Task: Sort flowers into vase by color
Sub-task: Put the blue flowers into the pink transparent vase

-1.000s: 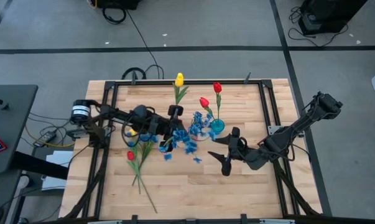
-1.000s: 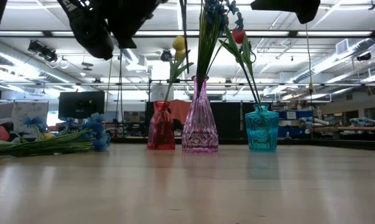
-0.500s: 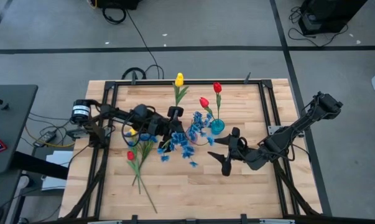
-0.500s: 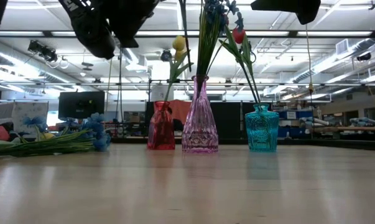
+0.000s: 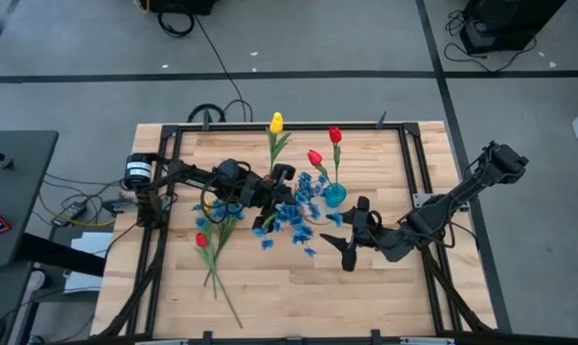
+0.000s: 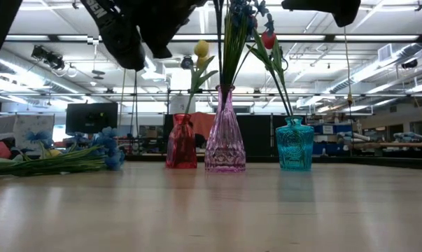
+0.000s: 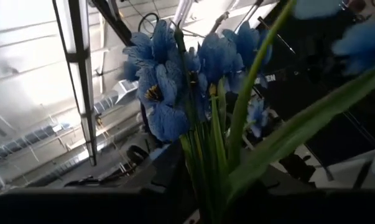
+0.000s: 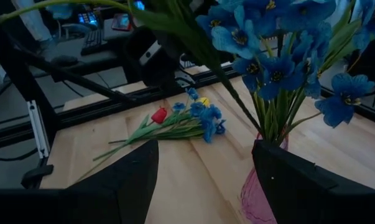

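Three vases stand in a row: a red vase [image 6: 180, 143] with a yellow tulip [image 5: 276, 123], a pink vase [image 6: 224, 133] with blue blossoms [image 5: 313, 192], and a teal vase [image 6: 294, 145] with two red tulips [image 5: 335, 134]. My left gripper [image 5: 281, 180] is above the table's middle, shut on another blue bunch [image 5: 281, 220] close to the pink vase. My right gripper [image 5: 349, 238] hovers open on the pink vase's right and near side, with nothing between its fingers. A pile of loose flowers [image 5: 212, 235] lies flat on the table's left part. My left gripper holds the blue bunch by its green stems [image 7: 207, 180], which run into the dark between the fingers, so the place of contact is hidden. The blossoms [image 7: 165, 81] stand beyond the fingers. A thin stem [image 6: 217, 42] hangs down, clear of the table, near the pink vase's mouth.
A black frame [image 5: 173, 153] runs along the table's edges. The loose pile holds a red tulip [image 5: 201, 240], a yellow one [image 5: 204, 203] and long stems reaching toward the near edge. Bare wood lies in front of the vases [image 6: 217, 210].
My left gripper has moved toward the table's right edge, closer to the pink vase, carrying the blue bunch along. The hanging stem has shifted the same way in the low view. The flowers in the vases and my right gripper have kept still.
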Controlling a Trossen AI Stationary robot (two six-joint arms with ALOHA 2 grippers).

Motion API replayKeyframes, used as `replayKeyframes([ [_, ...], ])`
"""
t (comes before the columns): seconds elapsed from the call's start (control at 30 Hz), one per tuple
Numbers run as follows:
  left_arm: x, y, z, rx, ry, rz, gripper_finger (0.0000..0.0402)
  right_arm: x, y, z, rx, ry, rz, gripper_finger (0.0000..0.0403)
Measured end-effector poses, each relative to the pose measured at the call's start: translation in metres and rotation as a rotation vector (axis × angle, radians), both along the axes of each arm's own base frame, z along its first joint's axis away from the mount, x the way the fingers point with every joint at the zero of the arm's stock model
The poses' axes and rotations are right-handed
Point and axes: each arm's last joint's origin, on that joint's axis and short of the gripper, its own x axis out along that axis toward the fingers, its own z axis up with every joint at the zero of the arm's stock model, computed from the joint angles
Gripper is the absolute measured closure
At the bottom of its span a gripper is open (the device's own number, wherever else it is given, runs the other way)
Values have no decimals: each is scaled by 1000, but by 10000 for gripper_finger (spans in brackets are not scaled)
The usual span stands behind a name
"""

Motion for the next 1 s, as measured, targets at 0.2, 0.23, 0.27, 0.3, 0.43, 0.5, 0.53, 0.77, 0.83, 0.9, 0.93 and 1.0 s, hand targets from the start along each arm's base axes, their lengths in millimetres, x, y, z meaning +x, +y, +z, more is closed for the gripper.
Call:
replayKeyframes([
  [0.2,0,6,-2,-58,43,13,296,0,2,0,7,0,21,131],
  [0.23,0,8,-2,-74,52,16,296,0,2,0,8,-1,21,131],
  [0.27,0,10,-1,-88,59,21,296,0,2,0,9,-2,21,131],
  [0.3,0,11,-3,-101,69,27,296,0,2,1,10,-4,22,131],
  [0.43,-2,18,-13,-152,114,73,296,0,3,1,21,-3,47,131],
  [0.5,-5,20,-18,-168,137,84,296,0,3,1,21,-4,49,131],
  [0.53,-6,20,-21,-172,147,86,296,0,3,1,20,-3,50,131],
  [0.77,-12,21,-34,-211,206,110,296,2,-1,1,21,0,34,131],
  [0.83,-13,23,-37,-230,212,136,296,4,-4,0,16,3,21,131],
  [0.9,-15,25,-40,-261,227,162,296,5,-8,0,12,5,10,131],
  [0.93,-16,26,-41,-278,235,174,296,6,-9,0,13,8,12,131],
  [1.0,-17,29,-43,-298,243,193,296,9,-14,0,5,13,2,131],
])
